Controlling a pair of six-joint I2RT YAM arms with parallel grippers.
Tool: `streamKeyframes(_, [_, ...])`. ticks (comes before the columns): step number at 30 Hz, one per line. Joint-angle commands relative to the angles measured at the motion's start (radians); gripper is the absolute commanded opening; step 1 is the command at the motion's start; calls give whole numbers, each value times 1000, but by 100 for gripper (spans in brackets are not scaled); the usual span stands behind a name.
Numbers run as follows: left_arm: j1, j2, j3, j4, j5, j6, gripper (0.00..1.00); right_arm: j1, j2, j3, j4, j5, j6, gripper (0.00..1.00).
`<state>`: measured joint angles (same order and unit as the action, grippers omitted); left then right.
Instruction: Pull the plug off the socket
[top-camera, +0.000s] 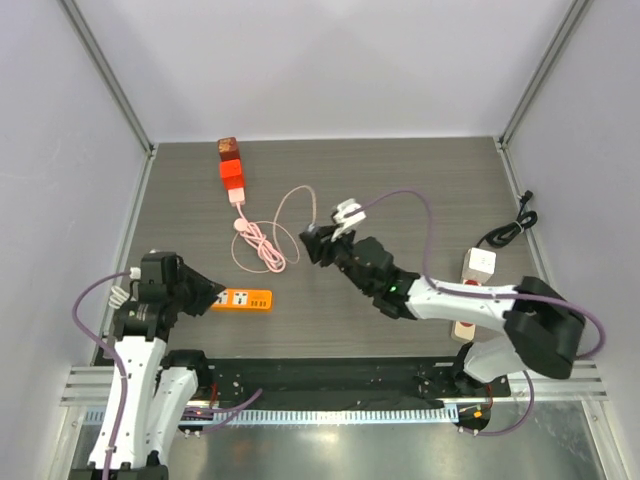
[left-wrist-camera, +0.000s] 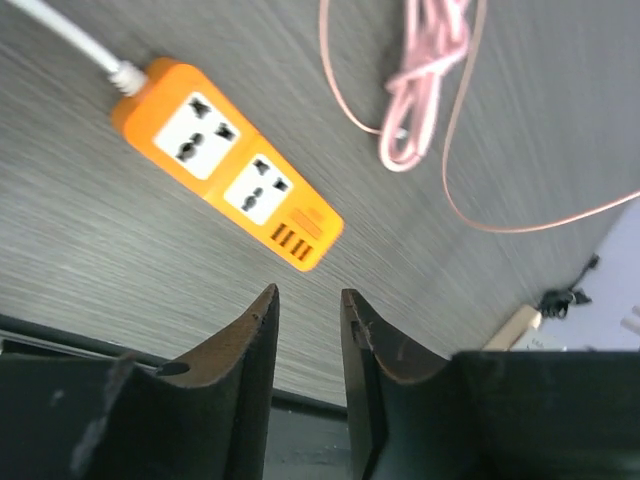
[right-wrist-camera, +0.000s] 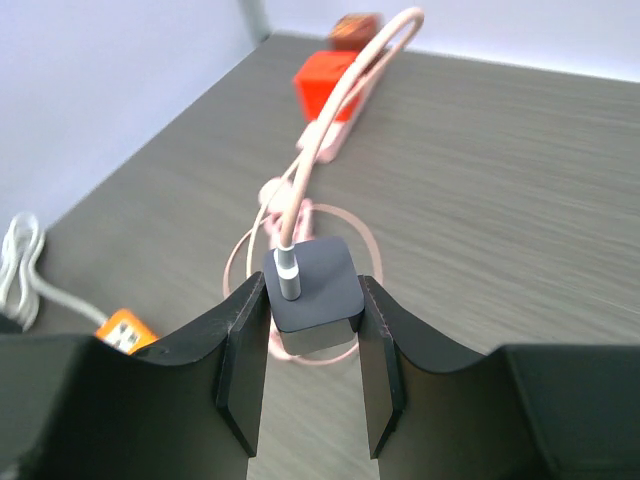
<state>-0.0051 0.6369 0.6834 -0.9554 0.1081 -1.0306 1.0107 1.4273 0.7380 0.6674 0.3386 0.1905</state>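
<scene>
Worktop (top-camera: 400, 180): carries orange socket strip (top-camera: 242, 299), outlets bare. Left jaws beside it, narrow gap, empty. Pink cable (top-camera: 262, 245) runs to black plug (right-wrist-camera: 315, 285), clamped in right jaws, apart from strip. I'd grip square, avoid cable snag.

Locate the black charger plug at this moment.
The black charger plug is clamped in the right gripper, mid-table in the top view, right of the orange power strip and beside the coiled pink cable.
</scene>
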Motion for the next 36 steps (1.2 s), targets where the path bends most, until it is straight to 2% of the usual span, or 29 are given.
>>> streamKeyframes(1, [2, -36, 36, 17, 105, 47, 33, -66, -126, -5, -70, 114, 98, 1])
streamKeyframes(5, [2, -46, 30, 93, 205, 69, 40, -242, -200, 34, -189, 91, 191, 1])
streamKeyframes(6, [1, -43, 28, 102, 217, 76, 46, -306, -193, 44, -193, 65, 201, 1])
streamKeyframes(8, [2, -45, 31, 121, 238, 87, 52, -365, -173, 81, -196, 37, 210, 1])
streamKeyframes(9, [1, -45, 36, 125, 237, 99, 58, -410, -145, 96, -189, 5, 208, 1])
streamKeyframes(14, [2, -42, 35, 135, 217, 122, 73, -504, -7, 81, -79, -122, 207, 1])
streamKeyframes(15, [2, -36, 25, 139, 217, 121, 79, -518, 22, 71, -57, -150, 199, 1])
streamKeyframes(18, [2, -5, 12, 142, 174, 115, 93, -586, 154, 86, -38, -326, 214, 1])
streamKeyframes(21, [2, 58, 4, 121, 113, 95, 96, -632, 234, 61, 33, -435, 263, 1])
streamKeyframes(23, [2, 104, -4, 119, 101, 70, 96, -679, 283, 75, 54, -554, 288, 8])
streamKeyframes(28, [-25, 159, 8, 124, 44, 64, 93, -716, 331, 83, 77, -615, 328, 18])
streamKeyframes(31, [-107, 173, 19, 139, 9, 29, 91, -733, 390, 113, 67, -685, 346, 24])
streamKeyframes(36, [-324, 219, -5, 259, -41, -60, 89, -764, 436, 107, 121, -737, 388, 36])
